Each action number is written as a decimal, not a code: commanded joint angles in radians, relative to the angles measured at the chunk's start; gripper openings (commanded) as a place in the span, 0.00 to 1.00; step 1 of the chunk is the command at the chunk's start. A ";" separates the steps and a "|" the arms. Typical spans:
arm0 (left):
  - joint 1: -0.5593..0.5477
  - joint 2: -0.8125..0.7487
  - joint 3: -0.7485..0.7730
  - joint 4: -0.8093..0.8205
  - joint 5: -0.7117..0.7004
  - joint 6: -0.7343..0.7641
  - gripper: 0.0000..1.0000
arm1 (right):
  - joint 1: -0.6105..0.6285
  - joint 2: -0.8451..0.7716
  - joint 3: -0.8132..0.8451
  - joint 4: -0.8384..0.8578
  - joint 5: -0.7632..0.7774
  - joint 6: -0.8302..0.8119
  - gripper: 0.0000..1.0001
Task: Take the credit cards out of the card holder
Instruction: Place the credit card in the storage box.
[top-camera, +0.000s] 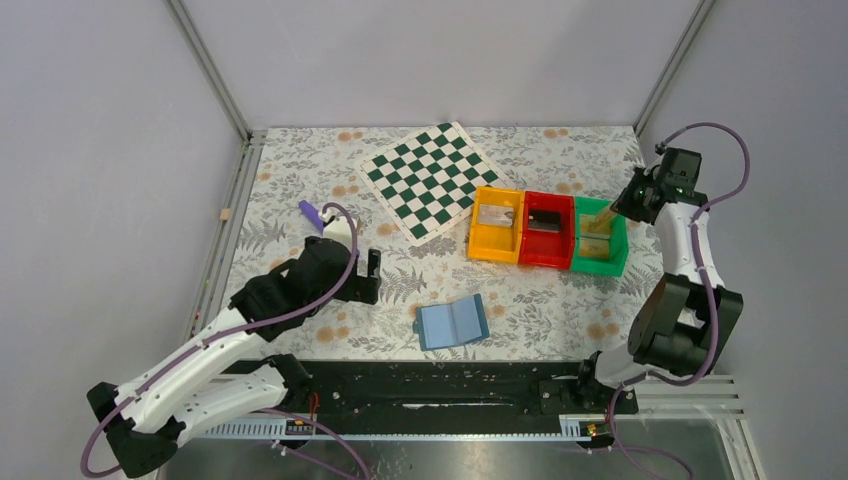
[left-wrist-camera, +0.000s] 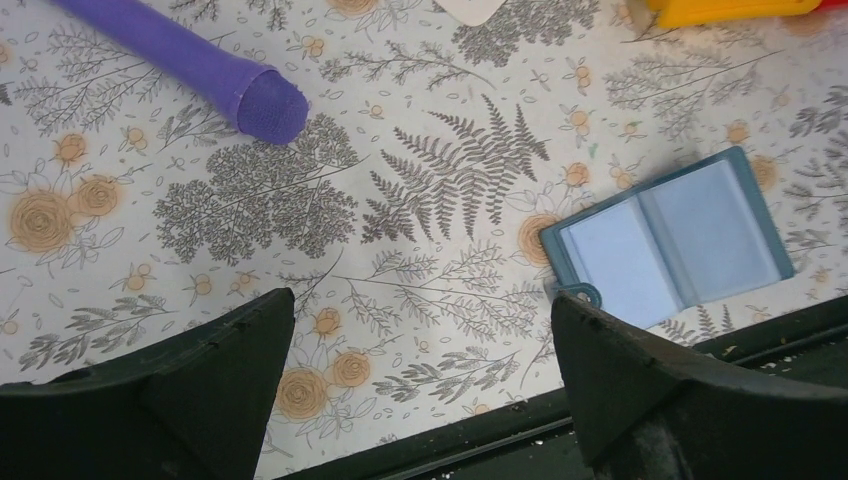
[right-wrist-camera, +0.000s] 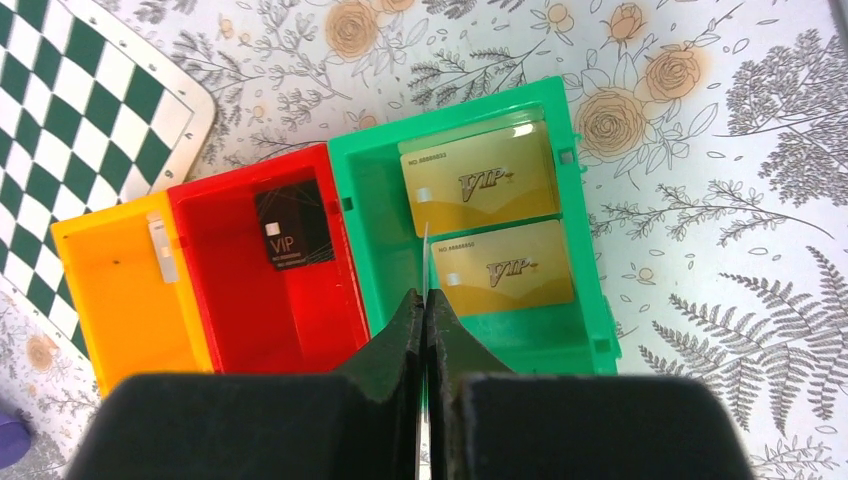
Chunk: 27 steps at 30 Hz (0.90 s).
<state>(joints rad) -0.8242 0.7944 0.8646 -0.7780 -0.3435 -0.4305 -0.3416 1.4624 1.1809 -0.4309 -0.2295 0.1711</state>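
Right end effector (right-wrist-camera: 424, 310) has its fingers pinched together on a thin credit card (right-wrist-camera: 425, 250), which its wrist camera sees edge-on as a pale vertical sliver rising from between the fingertips. It hangs above the green bin (right-wrist-camera: 370, 230), where two gold cards (right-wrist-camera: 480, 180) lie flat and face up, one just beyond the other. Their long sides run across the bin and the VIP lettering is legible. Touching that bin's left wall is a red bin (right-wrist-camera: 230, 300) with a black card lying in it, and next to that an orange bin (right-wrist-camera: 120, 300) with a small grey card. The three form one row on the floral counter (top-camera: 300, 160), and a green-white chequered board (top-camera: 430, 180) lies turned at an angle just behind the orange end. The card holder (top-camera: 452, 322) is well apart from the bins, near the counter's front edge. It lies spread flat with its pale inner panels up, its long axis running roughly left to right at a slight tilt, and nothing rests on it or crowds it. To its left, the left end effector (left-wrist-camera: 425, 390) hovers above the counter with its fingers spread wide, gripping nothing and touching nothing. A purple marker (left-wrist-camera: 200, 70) lies on the counter beyond it.
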 joint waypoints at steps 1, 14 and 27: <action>0.004 0.034 0.045 -0.004 -0.072 0.035 0.99 | -0.007 0.100 0.078 0.010 -0.033 -0.012 0.00; 0.005 0.085 0.050 0.009 -0.087 0.073 0.99 | -0.019 0.220 0.002 0.225 -0.182 0.014 0.01; 0.005 0.095 0.047 0.012 -0.060 0.078 0.99 | -0.025 0.263 -0.053 0.328 -0.219 0.033 0.05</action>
<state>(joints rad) -0.8234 0.8845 0.8696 -0.7929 -0.3981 -0.3687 -0.3595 1.7020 1.1316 -0.1524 -0.4152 0.1947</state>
